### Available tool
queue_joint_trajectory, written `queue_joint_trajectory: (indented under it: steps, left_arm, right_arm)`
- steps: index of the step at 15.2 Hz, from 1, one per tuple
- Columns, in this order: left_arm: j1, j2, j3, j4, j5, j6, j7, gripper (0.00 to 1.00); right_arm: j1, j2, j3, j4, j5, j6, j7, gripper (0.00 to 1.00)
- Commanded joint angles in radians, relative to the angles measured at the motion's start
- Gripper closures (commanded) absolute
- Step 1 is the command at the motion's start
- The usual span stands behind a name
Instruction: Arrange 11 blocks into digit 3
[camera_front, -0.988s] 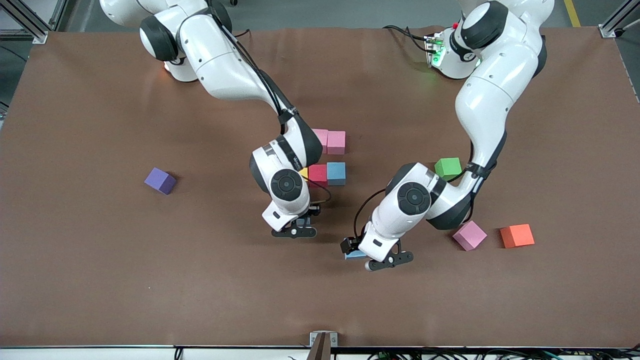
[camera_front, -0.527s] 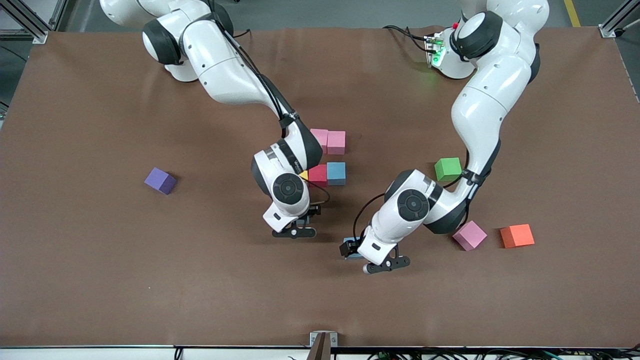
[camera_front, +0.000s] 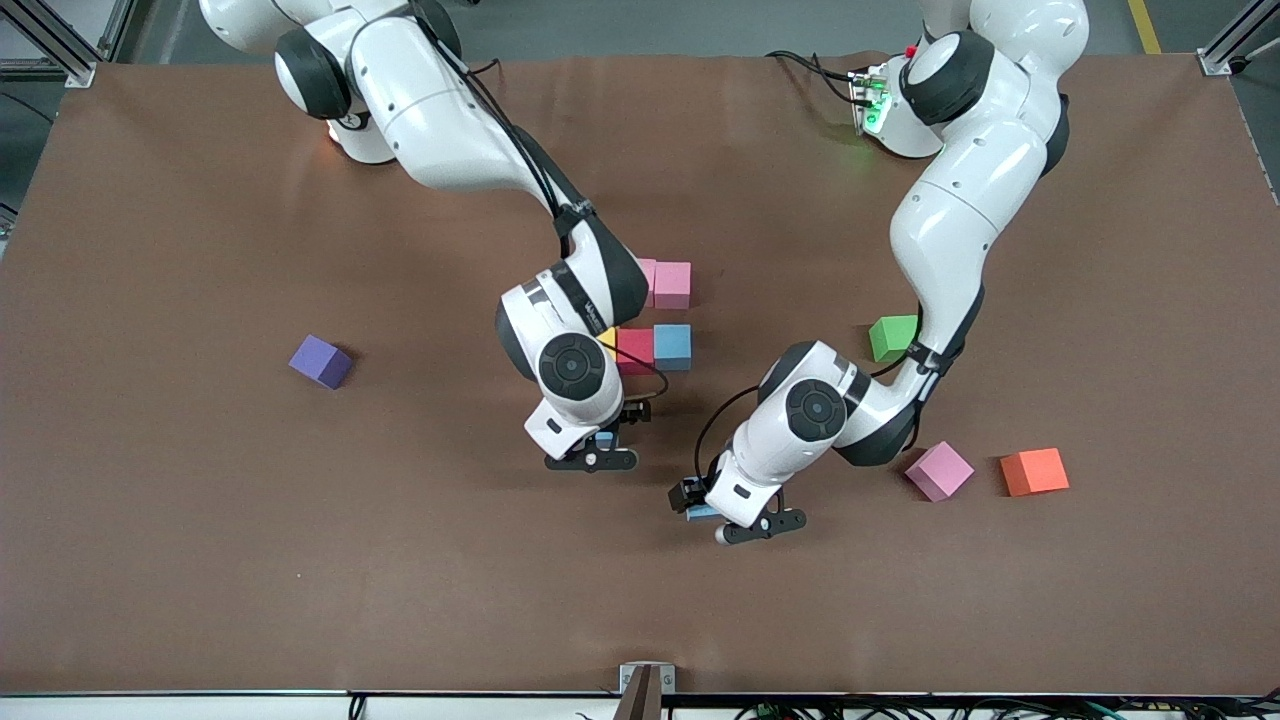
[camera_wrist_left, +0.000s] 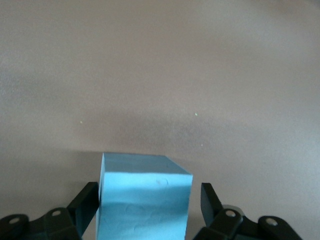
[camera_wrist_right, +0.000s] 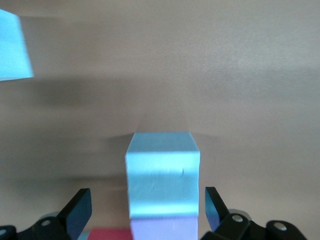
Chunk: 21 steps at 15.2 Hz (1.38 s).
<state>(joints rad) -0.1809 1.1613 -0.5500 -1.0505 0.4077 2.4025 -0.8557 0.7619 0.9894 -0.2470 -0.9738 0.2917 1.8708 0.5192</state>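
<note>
Down low on the matte brown table (camera_front: 200, 560), the left gripper (camera_front: 722, 510) straddles a blue foam cube (camera_wrist_left: 145, 200): one finger (camera_wrist_left: 87, 197) touching, the other just clear, no grip. Toward the left arm's end lie a pink cube (camera_front: 938, 470) and an orange cube (camera_front: 1034, 471). Farther up, the right gripper (camera_front: 607, 437) stands wide open around a second blue cube (camera_wrist_right: 162, 180), gaps both sides. Then the purple cube (camera_front: 320, 360), a touching yellow-red-blue row (camera_front: 635, 350), a green cube (camera_front: 893, 337) and the pink pair (camera_front: 672, 284).
</note>
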Motion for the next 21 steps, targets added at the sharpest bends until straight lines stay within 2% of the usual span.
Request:
queue_joint_trajectory:
  steps: [1,3,5,7,9,10,12,14,17,21]
  left_arm:
    - [-0.012,0.018,0.019,0.029,-0.02,0.017,0.032,0.17]
    - [-0.008,0.017,0.019,0.026,-0.021,0.015,0.038,0.48]
    - [0.0,0.008,0.019,0.02,-0.042,0.009,0.032,0.71]
    - [0.0,-0.02,0.019,0.018,-0.102,-0.011,0.023,0.83]
    - [0.004,-0.051,0.019,0.018,-0.15,-0.06,-0.009,0.86]
    - [0.011,-0.055,0.019,0.018,-0.162,-0.063,-0.069,0.86]
    - [0.005,-0.077,0.022,0.014,-0.147,-0.063,-0.199,0.89]
    - [-0.002,-0.104,0.051,-0.02,-0.13,-0.065,-0.299,0.9]
    - [-0.011,-0.152,0.053,-0.08,-0.058,-0.065,-0.493,0.9]
    - [-0.064,-0.155,0.058,-0.094,0.074,-0.068,-0.874,0.9]
  right_arm:
    - [-0.009,-0.119,0.005,-0.036,0.012,-0.077,-0.004,0.0]
    - [-0.032,-0.187,0.0,-0.037,0.012,-0.196,-0.002,0.0]
    - [-0.076,-0.273,0.0,-0.045,0.001,-0.312,-0.004,0.0]
    - [-0.125,-0.423,0.0,-0.156,0.001,-0.361,-0.008,0.0]
    - [-0.144,-0.593,-0.002,-0.322,-0.014,-0.357,-0.03,0.0]
    - [-0.157,-0.676,-0.002,-0.398,-0.057,-0.355,-0.053,0.0]
    - [-0.19,-0.805,-0.002,-0.517,-0.118,-0.355,-0.1,0.0]
    - [-0.249,-0.914,-0.002,-0.613,-0.124,-0.354,-0.155,0.0]
    - [-0.334,-1.004,-0.002,-0.678,-0.183,-0.36,-0.257,0.0]
    - [-0.455,-1.041,-0.002,-0.68,-0.201,-0.371,-0.346,0.0]
